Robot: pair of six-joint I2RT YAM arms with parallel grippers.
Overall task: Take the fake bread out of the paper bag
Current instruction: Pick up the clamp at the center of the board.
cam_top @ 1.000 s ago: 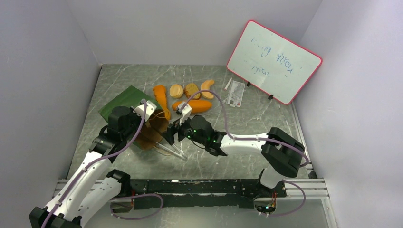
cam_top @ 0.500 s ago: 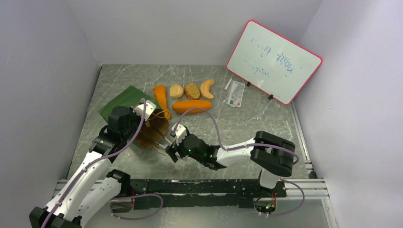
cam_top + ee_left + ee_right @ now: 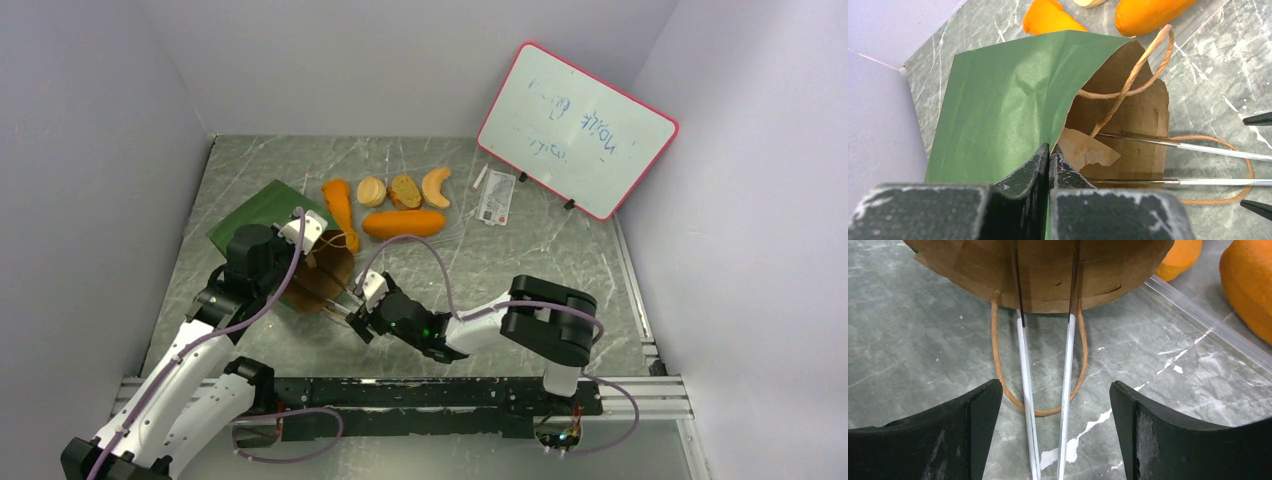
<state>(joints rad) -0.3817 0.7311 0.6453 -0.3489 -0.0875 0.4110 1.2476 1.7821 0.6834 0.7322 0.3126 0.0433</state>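
While clamping the paper bag [image 3: 998, 95] with left claw [image 3: 1049, 150], needed right claw [image 3: 1054, 387], spread open, centred astride the tongs [image 3: 1024, 365].

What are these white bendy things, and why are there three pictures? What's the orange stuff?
The white things are two robot arms bolted to a table. The wide picture looks down from above. The other two come from a small camera on each arm's wrist.

The left tool is pinched shut on the edge of the green paper bag, which lies on its side. The right tool is open. Long metal tongs lie in its gap, not squeezed, and their tips are inside the bag's mouth.

The orange stuff is toy bread, already out on the table: two long loaves, a round bun, a brown slice and a croissant. A whiteboard stands at the back right.
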